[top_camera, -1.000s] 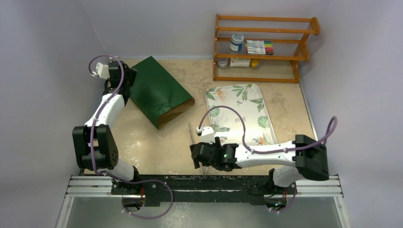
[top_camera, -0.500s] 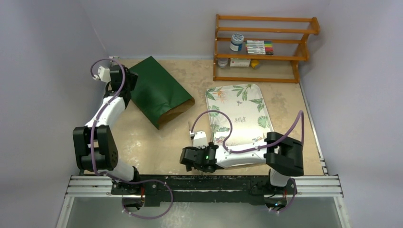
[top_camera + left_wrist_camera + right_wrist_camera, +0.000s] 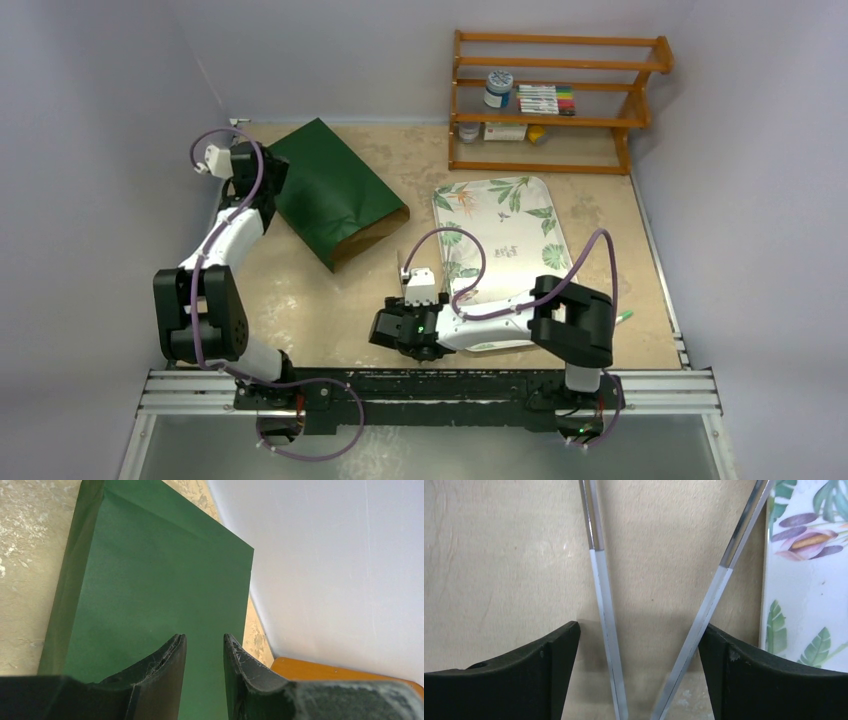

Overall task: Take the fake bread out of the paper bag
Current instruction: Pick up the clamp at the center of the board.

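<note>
Top external: L arm (image 3: 233, 228) outstretched to paper bag (image 3: 335, 195) corner.

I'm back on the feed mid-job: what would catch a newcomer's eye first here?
The dark green paper bag lies at the far left, its brown mouth facing the leaf-patterned tray, with the left gripper at its closed end. Near the front edge, the right gripper stands open around metal tongs. No bread shows in any view.
</note>
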Controlling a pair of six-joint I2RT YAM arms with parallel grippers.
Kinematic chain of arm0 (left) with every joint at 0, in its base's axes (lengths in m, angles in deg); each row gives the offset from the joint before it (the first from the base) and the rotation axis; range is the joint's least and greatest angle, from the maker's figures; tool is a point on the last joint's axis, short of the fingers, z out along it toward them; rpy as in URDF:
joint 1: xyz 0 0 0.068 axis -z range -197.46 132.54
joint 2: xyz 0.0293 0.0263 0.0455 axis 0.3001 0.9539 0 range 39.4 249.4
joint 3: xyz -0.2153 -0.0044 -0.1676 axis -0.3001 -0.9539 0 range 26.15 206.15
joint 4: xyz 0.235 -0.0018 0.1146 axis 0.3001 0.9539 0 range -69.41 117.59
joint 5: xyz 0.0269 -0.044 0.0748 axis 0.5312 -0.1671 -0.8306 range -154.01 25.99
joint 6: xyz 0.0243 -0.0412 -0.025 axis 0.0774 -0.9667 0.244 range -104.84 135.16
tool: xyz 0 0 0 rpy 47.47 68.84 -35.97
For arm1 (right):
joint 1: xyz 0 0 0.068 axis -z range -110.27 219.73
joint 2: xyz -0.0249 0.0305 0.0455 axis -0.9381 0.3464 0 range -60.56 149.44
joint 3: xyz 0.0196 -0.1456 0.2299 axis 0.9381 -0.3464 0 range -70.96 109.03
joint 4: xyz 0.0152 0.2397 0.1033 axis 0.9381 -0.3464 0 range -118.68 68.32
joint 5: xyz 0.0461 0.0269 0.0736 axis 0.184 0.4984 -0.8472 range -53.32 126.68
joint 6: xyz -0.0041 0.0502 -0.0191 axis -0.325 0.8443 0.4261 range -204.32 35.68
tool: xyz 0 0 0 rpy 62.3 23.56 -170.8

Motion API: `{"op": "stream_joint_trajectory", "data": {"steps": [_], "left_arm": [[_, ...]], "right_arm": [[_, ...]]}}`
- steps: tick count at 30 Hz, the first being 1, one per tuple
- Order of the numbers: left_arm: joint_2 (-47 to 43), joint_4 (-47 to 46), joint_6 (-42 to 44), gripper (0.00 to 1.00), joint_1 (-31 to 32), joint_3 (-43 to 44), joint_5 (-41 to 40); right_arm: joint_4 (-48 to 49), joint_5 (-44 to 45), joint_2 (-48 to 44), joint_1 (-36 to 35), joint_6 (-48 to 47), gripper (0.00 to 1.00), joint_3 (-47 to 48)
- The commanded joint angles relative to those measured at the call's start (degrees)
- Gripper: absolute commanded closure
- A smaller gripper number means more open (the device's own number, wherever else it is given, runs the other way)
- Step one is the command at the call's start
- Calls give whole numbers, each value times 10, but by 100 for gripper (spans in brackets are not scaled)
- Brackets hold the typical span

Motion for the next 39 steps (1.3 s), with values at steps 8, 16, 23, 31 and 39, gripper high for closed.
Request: {"op": "stream_joint_trajectory", "data": {"steps": [8, 16, 23, 31, 39], "left_arm": [[-33, -43, 9, 68, -7, -20, -12], [-42, -45, 5, 68, -7, -21, -12], [-43, -44, 7, 68, -7, -19, -12], [-47, -51, 5, 68, -7, -21, -12], [-48, -79, -15, 68, -7, -46, -12]], "right_arm": [[-63, 77, 39, 8, 55, 30, 12], [-69, 86, 6, 8, 59, 49, -5], [-36, 61, -87, -3, -2, 54, -32], [3, 4, -200, -21, -89, 64, -55], [-16, -11, -227, -29, -120, 89, -51]]}}
